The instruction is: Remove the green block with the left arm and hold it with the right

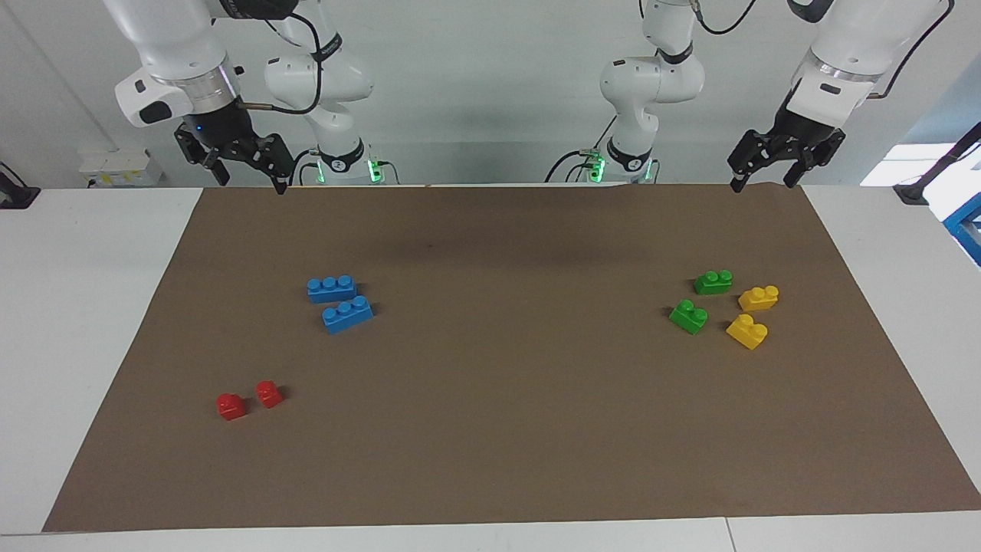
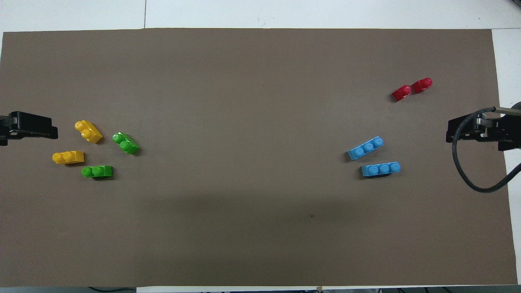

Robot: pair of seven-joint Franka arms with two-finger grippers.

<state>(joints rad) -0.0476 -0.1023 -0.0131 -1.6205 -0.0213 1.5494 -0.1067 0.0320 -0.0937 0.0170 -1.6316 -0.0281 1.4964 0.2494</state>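
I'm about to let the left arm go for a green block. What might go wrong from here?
1. The two green blocks look alike, so either could be taken.
2. The yellow blocks lie close beside them; the open left hand might nudge one.
3. The right hand hangs over the mat's edge at the right arm's end, so the handover means a long carry.

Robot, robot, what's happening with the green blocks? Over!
Left gripper and right gripper open, raised, empty. Two green blocks untouched beside yellow blocks. Nothing blocking.

Green blocks point(image 1: 713, 282), yellow bricks point(image 1: 747, 331), blue bricks point(image 1: 347, 314), red bricks point(image 1: 231, 406), brown mat point(image 1: 506, 429)
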